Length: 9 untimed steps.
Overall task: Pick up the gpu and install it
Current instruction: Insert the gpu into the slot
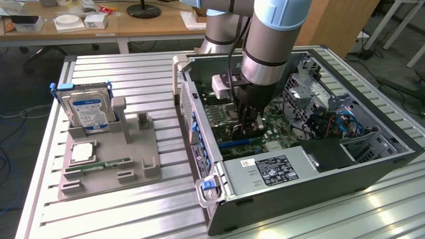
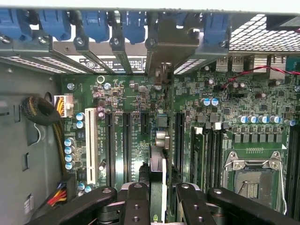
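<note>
My gripper (image 1: 249, 124) reaches down inside the open computer case (image 1: 371, 164), just above the green motherboard (image 1: 282, 132). It is shut on the gpu (image 1: 244, 133), a thin dark card held on edge. In the wrist view the gpu (image 2: 158, 164) runs away from my gripper (image 2: 161, 192) between the black fingers (image 2: 136, 201). It hangs over the long black expansion slots (image 2: 127, 145). Its silvery metal bracket (image 2: 171, 47) stands against the case's rear slot openings, among the blue clips (image 2: 133, 23). Whether the card's edge sits in a slot cannot be told.
A grey holder (image 1: 133, 149) in the exterior view's left carries a silver hard drive with a blue label (image 1: 89, 112), a square chip (image 1: 83, 152) and a green RAM stick (image 1: 99, 165). Inside the case are the CPU socket (image 2: 251, 180), cable bundles (image 2: 42, 112) and a drive cage (image 1: 312, 89).
</note>
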Motion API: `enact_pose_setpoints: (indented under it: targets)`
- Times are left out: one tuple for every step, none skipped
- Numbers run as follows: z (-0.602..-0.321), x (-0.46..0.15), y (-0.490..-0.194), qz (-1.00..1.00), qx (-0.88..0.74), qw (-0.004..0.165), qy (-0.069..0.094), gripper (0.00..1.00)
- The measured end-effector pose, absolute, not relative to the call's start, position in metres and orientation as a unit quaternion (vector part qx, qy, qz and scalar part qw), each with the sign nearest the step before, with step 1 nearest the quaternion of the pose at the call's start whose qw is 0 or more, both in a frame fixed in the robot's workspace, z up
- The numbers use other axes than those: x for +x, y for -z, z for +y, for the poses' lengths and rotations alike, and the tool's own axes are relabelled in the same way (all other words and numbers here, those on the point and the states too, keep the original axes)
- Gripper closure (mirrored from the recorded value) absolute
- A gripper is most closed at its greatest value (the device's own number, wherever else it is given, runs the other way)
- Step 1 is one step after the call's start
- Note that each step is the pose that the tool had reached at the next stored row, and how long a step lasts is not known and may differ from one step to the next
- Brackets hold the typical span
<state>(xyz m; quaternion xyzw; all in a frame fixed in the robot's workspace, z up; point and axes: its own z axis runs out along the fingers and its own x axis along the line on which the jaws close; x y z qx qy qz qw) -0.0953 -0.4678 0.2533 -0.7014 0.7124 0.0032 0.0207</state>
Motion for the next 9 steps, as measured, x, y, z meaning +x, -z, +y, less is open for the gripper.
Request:
enact_pose_setpoints:
  targets:
    - [-0.4678, -0.0954, -0.2528, 0.712, -0.701, 0.020, -0.004, 0.73]
    - [-0.4678, -0.0955, -0.2523, 0.713, -0.701, 0.020, -0.004, 0.73]
    - [-0.4678, -0.0955, -0.2518, 0.713, -0.701, 0.020, -0.004, 0.73]
    - [-0.4678, -0.0955, -0.2514, 0.713, -0.701, 0.019, -0.005, 0.73]
    - [-0.4679, -0.0955, -0.2511, 0.713, -0.701, 0.018, -0.006, 0.73]
    - [-0.4679, -0.0954, -0.2511, 0.713, -0.701, 0.017, -0.007, 0.73]
    - [-0.4678, -0.0954, -0.2510, 0.713, -0.701, 0.017, -0.007, 0.73]
    - [-0.4678, -0.0955, -0.2510, 0.713, -0.701, 0.016, -0.008, 0.73]
    - [-0.4679, -0.0955, -0.2510, 0.713, -0.701, 0.016, -0.008, 0.73]
